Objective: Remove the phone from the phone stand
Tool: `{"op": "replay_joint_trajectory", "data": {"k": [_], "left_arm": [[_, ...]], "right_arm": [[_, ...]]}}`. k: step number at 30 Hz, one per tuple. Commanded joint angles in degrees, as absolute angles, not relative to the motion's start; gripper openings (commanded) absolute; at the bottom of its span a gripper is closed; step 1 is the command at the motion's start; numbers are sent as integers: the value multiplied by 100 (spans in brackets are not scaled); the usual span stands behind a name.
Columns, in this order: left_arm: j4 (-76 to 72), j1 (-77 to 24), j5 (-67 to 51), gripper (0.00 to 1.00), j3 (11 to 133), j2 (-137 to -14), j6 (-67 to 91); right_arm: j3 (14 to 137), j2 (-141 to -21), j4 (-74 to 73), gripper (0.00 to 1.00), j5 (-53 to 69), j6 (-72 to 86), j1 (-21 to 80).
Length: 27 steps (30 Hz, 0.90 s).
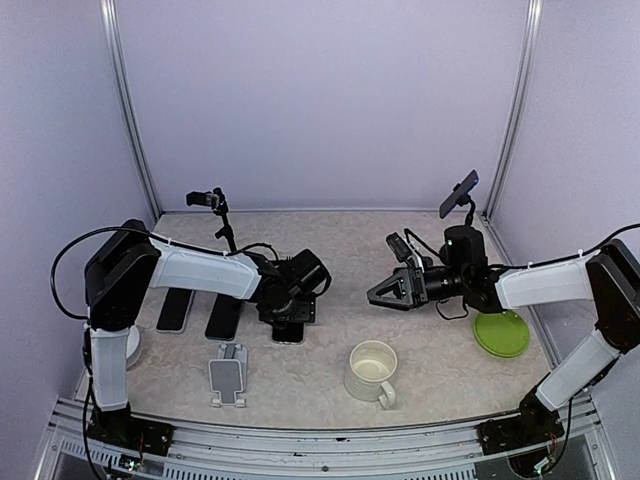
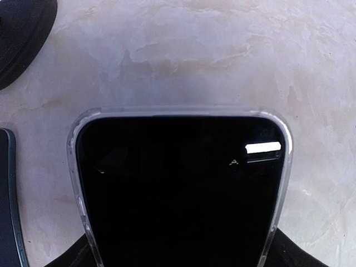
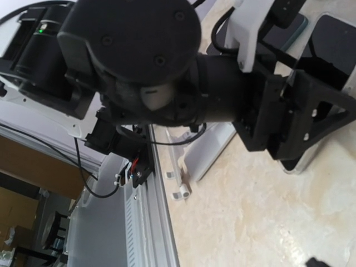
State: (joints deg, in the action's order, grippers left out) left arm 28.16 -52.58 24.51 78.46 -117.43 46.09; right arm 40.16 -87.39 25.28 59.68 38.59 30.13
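A black phone in a clear case lies flat on the table just right of two other phones. It fills the left wrist view. My left gripper is down over its far part, and its black fingers sit against both side edges of the case, shut on the phone. The grey phone stand sits empty near the front edge, to the left of the phone; it also shows in the right wrist view. My right gripper hovers open and empty at mid-table, pointing left.
Two dark phones lie side by side left of the held phone; one edge shows in the left wrist view. A cream mug stands front centre. A green plate lies right. Small tripods stand at the back.
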Motion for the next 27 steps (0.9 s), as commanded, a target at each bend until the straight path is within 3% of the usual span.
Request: {"op": "replay_joint_trajectory", "data": {"k": [1, 7, 11, 27], "left_arm": [[2819, -5181, 2755, 52, 8008, -11856, 4711], [2691, -5165, 2754, 86, 7974, -11783, 4623], [2408, -5099, 2711, 98, 7839, -11551, 4398], [2532, -5458, 3367, 99, 7400, -10041, 4164]], "right_arm": [[3951, -8593, 2454, 100, 5922, 3773, 2944], [3962, -8534, 2399, 100, 5870, 3792, 2946], [4000, -8500, 2347, 100, 5858, 3802, 2953], [4116, -8377, 2069, 100, 5570, 3645, 2952]]}}
